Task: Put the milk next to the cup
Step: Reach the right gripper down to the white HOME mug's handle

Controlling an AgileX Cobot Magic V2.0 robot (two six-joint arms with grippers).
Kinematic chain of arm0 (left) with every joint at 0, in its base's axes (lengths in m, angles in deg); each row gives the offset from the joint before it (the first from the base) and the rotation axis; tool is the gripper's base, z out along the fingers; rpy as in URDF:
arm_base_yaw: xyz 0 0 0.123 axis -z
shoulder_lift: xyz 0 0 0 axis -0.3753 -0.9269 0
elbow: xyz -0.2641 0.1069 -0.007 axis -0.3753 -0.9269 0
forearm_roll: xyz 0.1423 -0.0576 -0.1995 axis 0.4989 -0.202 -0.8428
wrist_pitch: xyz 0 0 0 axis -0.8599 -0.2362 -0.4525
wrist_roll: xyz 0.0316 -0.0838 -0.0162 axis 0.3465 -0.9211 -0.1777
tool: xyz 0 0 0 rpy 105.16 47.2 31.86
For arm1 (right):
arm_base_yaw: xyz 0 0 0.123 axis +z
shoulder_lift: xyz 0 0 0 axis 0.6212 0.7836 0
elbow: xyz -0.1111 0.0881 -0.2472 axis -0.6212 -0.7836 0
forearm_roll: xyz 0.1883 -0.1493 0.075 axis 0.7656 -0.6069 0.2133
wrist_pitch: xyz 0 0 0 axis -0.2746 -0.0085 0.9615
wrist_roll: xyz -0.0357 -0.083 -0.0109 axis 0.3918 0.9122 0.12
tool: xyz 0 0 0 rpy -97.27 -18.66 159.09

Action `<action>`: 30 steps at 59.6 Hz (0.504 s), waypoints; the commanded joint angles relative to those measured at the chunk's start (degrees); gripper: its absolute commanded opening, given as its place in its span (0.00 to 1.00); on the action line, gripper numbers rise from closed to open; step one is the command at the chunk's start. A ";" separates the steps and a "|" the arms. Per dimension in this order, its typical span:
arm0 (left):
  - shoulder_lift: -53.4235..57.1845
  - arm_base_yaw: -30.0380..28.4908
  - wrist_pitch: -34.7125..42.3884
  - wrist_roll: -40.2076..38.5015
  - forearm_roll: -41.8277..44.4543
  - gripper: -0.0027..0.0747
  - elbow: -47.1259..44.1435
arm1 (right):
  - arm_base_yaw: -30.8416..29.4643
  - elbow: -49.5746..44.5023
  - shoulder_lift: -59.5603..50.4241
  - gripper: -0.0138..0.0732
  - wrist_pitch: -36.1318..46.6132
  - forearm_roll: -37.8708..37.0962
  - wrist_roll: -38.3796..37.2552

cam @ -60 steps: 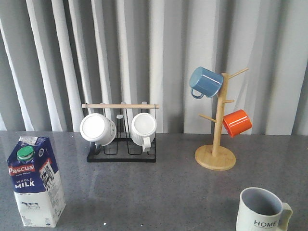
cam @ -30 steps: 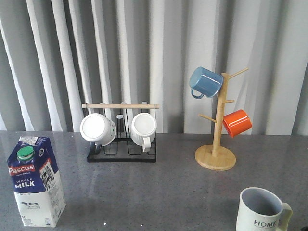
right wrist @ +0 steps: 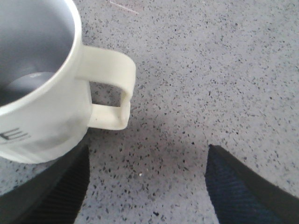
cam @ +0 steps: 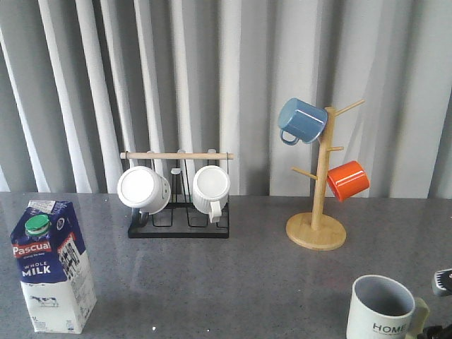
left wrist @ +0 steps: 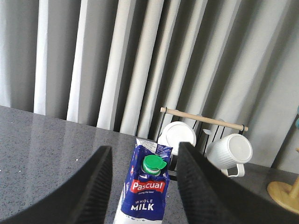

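The milk (cam: pixel 53 272) is a blue-and-white carton with a green cap, standing upright at the front left of the table. In the left wrist view it (left wrist: pixel 148 189) stands ahead, between my fingers. My left gripper (left wrist: pixel 145 149) is open and clear of the carton. The cup (cam: pixel 381 311) is an off-white mug with a grey inside and "HOME" lettering, at the front right. My right gripper (right wrist: pixel 147 149) is open and empty, low over the table beside the cup's (right wrist: pixel 37 84) squarish handle (right wrist: pixel 112 88). A dark part of the right arm (cam: pixel 443 282) shows at the right edge.
A black rack with a wooden bar (cam: pixel 176 155) holds two white ribbed mugs (cam: pixel 143 189) at the back. A wooden mug tree (cam: pixel 316 229) at the back right carries a blue mug (cam: pixel 302 120) and an orange mug (cam: pixel 347 180). A grey curtain hangs behind.
A part of the right arm has come into the front view at the right edge, next to the cup. The milk and the cup have not moved.
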 commanded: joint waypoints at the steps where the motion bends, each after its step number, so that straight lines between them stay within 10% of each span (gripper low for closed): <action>1: -0.58 -0.05 3.91 0.06 -0.09 0.46 1.76 | -0.49 1.40 0.02 0.73 5.38 -0.31 0.74; 30: -0.58 -0.05 3.91 0.06 -0.09 0.46 1.76 | -0.49 1.40 4.65 0.67 12.68 -0.31 1.25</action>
